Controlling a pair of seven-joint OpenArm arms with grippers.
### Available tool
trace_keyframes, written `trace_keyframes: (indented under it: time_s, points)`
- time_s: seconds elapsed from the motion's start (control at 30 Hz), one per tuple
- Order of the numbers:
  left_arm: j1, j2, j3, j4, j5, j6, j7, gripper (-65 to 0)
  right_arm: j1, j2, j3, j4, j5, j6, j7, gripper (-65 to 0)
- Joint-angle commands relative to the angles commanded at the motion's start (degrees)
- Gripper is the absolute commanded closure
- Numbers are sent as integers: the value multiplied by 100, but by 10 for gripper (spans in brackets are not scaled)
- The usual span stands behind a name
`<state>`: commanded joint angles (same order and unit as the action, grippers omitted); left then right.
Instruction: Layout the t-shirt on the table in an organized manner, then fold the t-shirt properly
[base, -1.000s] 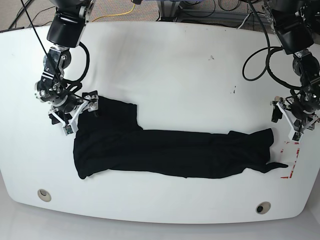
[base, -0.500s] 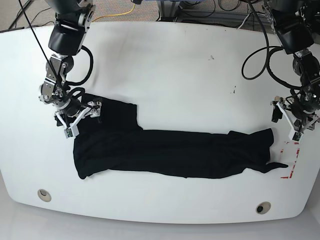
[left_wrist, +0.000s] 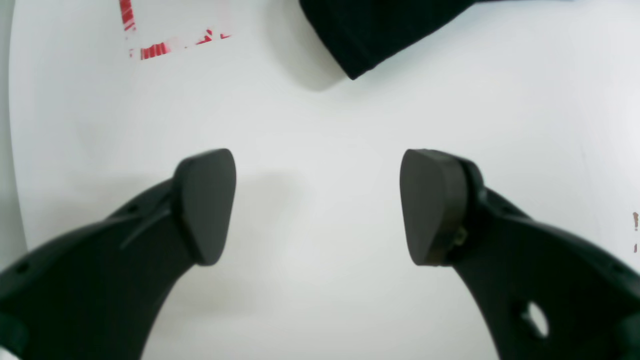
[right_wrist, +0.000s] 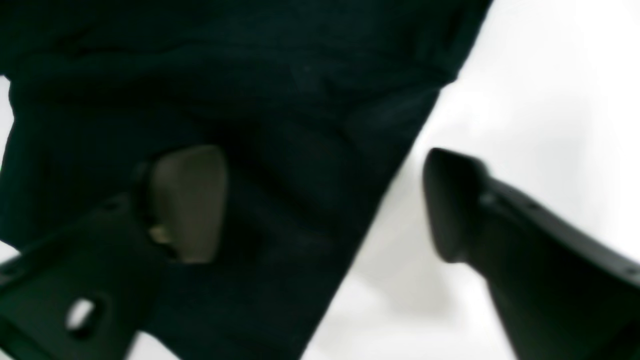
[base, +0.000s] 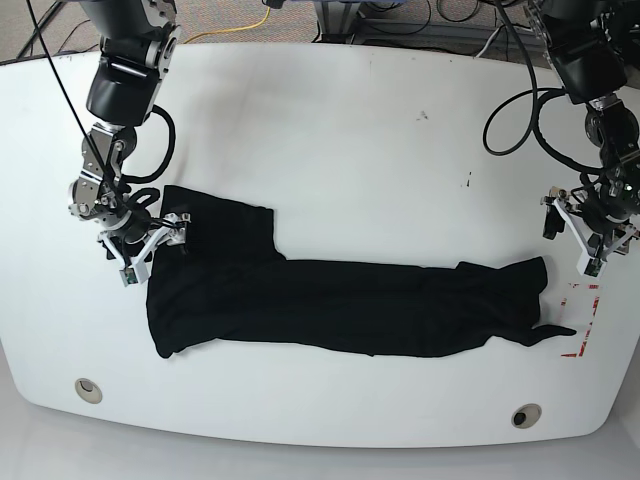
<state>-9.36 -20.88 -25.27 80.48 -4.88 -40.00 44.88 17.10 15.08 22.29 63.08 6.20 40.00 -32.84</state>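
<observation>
The black t-shirt (base: 340, 305) lies in a long bunched strip across the white table (base: 330, 140), its wider end at the left. My right gripper (base: 157, 244) is open at the shirt's upper left edge. In the right wrist view this gripper (right_wrist: 325, 205) has one finger over the black fabric (right_wrist: 250, 75) and the other over bare table. My left gripper (base: 573, 238) is open and empty just above the shirt's right end. In the left wrist view this gripper (left_wrist: 317, 207) is over bare table, with a shirt corner (left_wrist: 370, 30) beyond it.
A red dashed mark (base: 588, 310) lies at the right edge and also shows in the left wrist view (left_wrist: 155, 50). Two grey grommet holes (base: 88, 389) (base: 526, 415) sit near the front edge. Cables lie behind the table's far edge.
My right gripper has shifted down and left along the shirt's upper left edge, uncovering that corner. The left gripper has barely moved. The shirt lies as before.
</observation>
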Motion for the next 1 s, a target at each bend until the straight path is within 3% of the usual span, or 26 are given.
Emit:
trace_keyframes:
  time_s: [0.1, 0.2, 0.67, 1.0]
  points:
    - [-18, 0, 0, 0, 0, 0, 0, -483, -26, -35, 0, 0, 0, 0, 0, -333]
    - [-26, 0, 0, 0, 0, 0, 0, -483, -44, -158, 9, 0, 0, 0, -9, -308]
    - [-26, 0, 0, 0, 0, 0, 0, -483, -158, -308, 26, 123, -9, 0, -26, -458]
    - [-26, 0, 0, 0, 0, 0, 0, -483, -176, -97, 26, 527, -9, 0, -308, -493]
